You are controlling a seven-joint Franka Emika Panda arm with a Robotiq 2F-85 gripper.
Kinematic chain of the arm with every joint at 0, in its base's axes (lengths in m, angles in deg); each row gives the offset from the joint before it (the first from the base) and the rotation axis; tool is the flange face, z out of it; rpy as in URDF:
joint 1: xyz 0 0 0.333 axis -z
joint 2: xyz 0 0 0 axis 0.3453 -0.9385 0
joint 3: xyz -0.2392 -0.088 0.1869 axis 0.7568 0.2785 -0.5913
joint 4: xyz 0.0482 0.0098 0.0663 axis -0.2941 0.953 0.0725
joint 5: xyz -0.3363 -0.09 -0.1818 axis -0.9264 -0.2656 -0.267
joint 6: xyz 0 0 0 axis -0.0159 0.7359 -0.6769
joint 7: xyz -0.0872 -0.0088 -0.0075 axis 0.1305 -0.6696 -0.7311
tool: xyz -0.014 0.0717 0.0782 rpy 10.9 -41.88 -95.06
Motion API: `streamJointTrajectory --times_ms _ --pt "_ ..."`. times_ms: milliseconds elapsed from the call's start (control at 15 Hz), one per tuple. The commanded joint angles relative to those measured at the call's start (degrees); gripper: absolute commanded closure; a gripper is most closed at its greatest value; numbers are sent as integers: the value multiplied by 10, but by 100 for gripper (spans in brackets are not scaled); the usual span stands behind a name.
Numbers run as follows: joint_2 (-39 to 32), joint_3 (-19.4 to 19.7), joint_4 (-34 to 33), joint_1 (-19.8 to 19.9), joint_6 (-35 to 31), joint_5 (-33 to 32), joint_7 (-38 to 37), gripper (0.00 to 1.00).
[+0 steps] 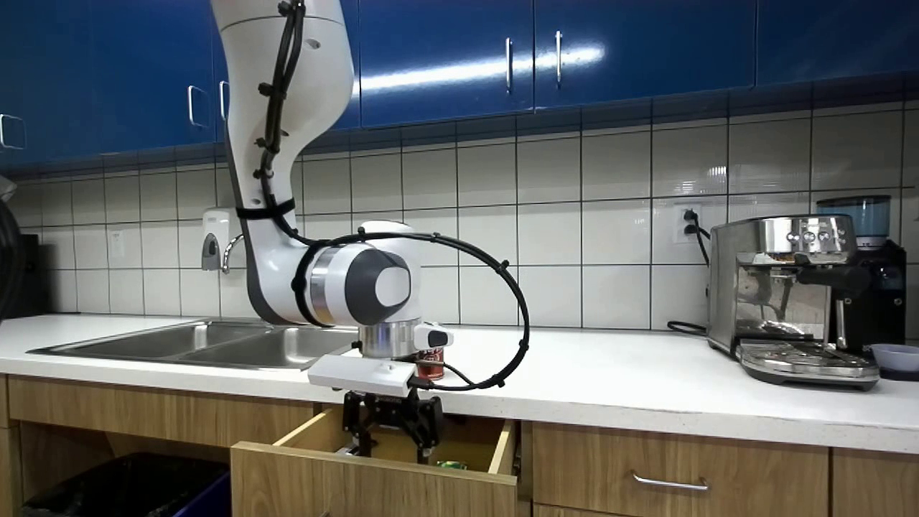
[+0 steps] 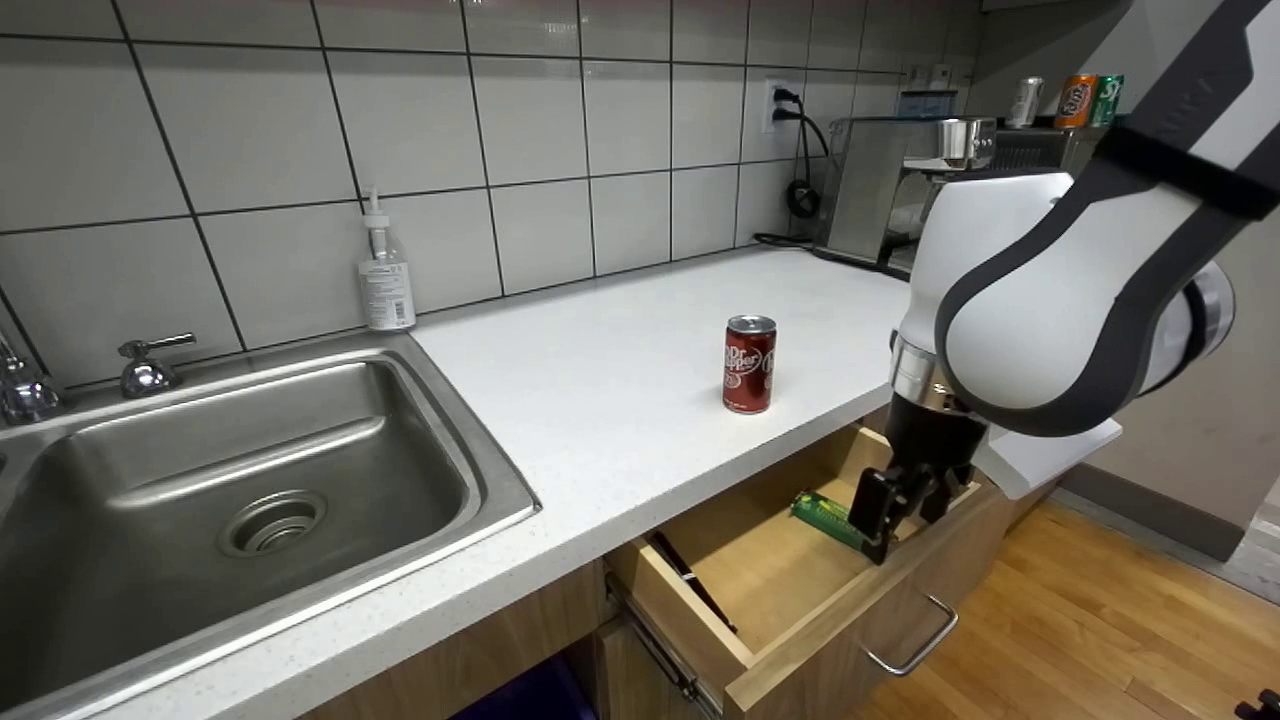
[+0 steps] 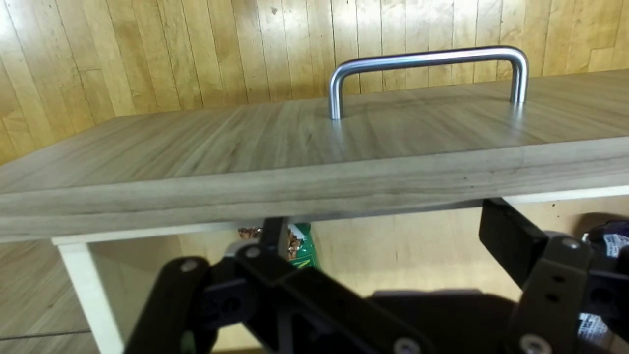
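End effector (image 1: 394, 454) is hanging inside the drawer (image 1: 373, 492), jaws spread, empty; drawer's looking rigid, handle (image 3: 428, 59) likely giving firmest hold.

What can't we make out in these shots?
Green packet: one end is behind the tool in an exterior view; contact can't be judged.
Dark item: cut off by the wrist view's right edge, partly covered by the tool; identity unclear.
Red can: top hidden by the arm in an exterior view.
Sink: cut off by the left edge in an exterior view.
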Motion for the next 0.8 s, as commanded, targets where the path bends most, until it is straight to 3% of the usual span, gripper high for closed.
streamJointTrajectory --times_ms 0,733 --pt "26 -11 24 7 7 18 6 0" --pt "117 2 15 -1 65 3 7 0"
